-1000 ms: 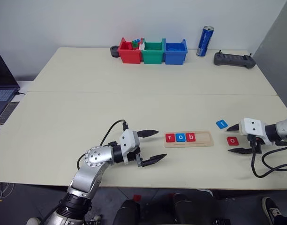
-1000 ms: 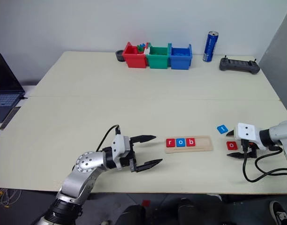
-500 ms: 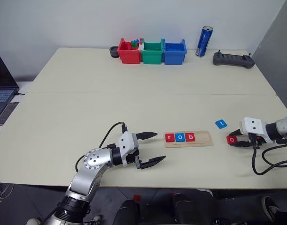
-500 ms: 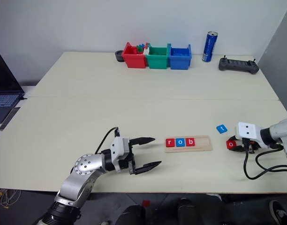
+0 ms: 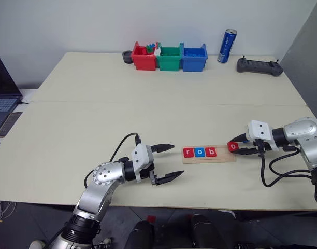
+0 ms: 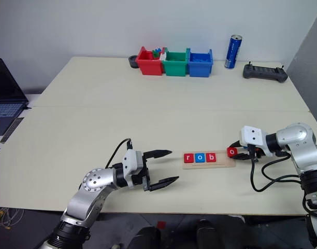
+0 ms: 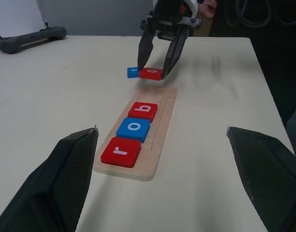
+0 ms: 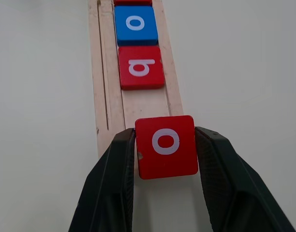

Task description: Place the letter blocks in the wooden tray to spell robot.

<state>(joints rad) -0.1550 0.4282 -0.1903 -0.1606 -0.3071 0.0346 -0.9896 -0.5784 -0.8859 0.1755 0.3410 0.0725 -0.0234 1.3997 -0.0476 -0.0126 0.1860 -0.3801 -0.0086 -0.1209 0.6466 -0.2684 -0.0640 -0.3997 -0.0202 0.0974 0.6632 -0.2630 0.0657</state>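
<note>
Pale cream table (image 5: 148, 109), two slabs joined by a seam running nine to three. At twelve, along the far edge: dark round dish (image 5: 127, 56), red bin (image 5: 143, 58), green bin (image 5: 168, 58), blue bin (image 5: 193, 58), side by side. At one, upright blue can (image 5: 226, 46); at two, black controller (image 5: 259, 66). Near five, wooden tray (image 5: 208, 154) lying flat, carrying tiles r, o, b. Blue tile (image 7: 132, 72) just beyond the tray's three o'clock end.

Red "o" block (image 5: 232, 147) is being gripped by right gripper (image 5: 237, 148) just above the right end of wooden tray (image 5: 223, 156). Blocks r, o, b (image 5: 199, 152) are being held in tray's left part. Left gripper (image 5: 166, 162) is being kept open, near tray's left end, apart from it.
</note>
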